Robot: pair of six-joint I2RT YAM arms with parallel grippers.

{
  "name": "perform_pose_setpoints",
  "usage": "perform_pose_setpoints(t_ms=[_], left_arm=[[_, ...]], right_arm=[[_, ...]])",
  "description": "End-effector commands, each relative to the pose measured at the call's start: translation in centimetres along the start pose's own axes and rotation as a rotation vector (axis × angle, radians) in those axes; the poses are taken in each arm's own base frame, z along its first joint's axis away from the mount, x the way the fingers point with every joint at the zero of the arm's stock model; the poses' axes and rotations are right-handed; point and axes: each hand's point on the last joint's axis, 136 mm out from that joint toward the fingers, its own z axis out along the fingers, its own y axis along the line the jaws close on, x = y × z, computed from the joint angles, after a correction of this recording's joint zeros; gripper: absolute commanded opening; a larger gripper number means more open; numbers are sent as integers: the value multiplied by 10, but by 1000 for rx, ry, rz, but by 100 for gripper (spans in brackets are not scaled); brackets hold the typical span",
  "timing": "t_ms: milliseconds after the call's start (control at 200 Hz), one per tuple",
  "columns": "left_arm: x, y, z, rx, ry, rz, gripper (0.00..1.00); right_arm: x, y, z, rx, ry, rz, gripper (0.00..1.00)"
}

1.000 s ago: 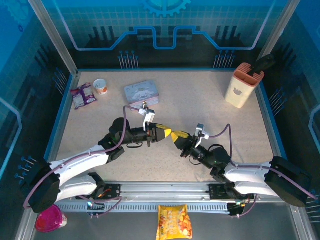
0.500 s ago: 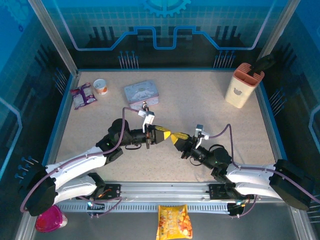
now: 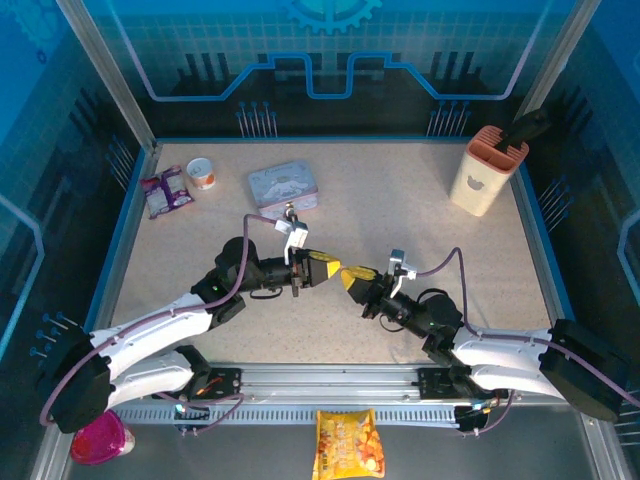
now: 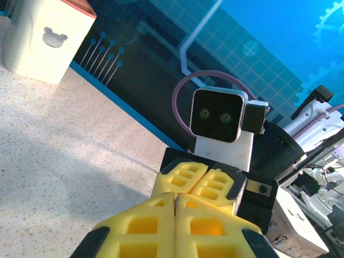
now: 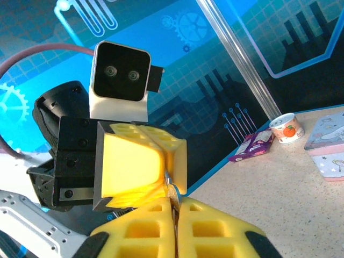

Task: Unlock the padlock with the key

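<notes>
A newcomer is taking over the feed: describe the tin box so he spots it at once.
Look at the far left part of the table. The tin box lies flat there, right of a cup and a purple packet. It alone is a lilac-grey rectangle with a cartoon lid.

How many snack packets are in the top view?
2. A purple packet lies near the table's far-left corner; a yellow bag lies beyond its near edge.

Worktop [image 3: 420,220] before me, located from the lilac-grey tin [image 3: 284,187] lying flat near its far edge. Left of the tin: a small white cup [image 3: 201,173], then a purple packet [image 3: 164,191]. Well right of the tin: a cream knife block [image 3: 485,170]. Nearer me than the tin, off the worktop: a yellow snack bag [image 3: 348,443].
</notes>
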Motion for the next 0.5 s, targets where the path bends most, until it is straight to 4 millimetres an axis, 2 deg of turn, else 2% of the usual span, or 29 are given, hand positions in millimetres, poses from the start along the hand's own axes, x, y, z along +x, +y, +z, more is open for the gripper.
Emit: perform_pose_setpoints(t_ms=[0, 45, 145, 310, 400, 495], left_arm=[[-19, -9, -1, 12, -51, 58, 0], [-18, -8, -1, 12, -48, 55, 0], [-16, -6, 1, 11, -38, 51, 0], [-19, 10, -7, -99, -79, 60, 41], [-23, 34, -19, -264, -97, 61, 52], [-26, 66, -37, -462, -93, 39, 57]], right_arm=[[-10, 11, 1, -45, -27, -12, 3], [-11, 12, 2, -49, -26, -12, 0], [-11, 10, 4, -32, -22, -10, 0], [-8, -12, -1, 93, -12, -13, 0], [-4, -27, -7, 195, 29, -29, 0], [-5, -38, -16, 280, 67, -70, 0]])
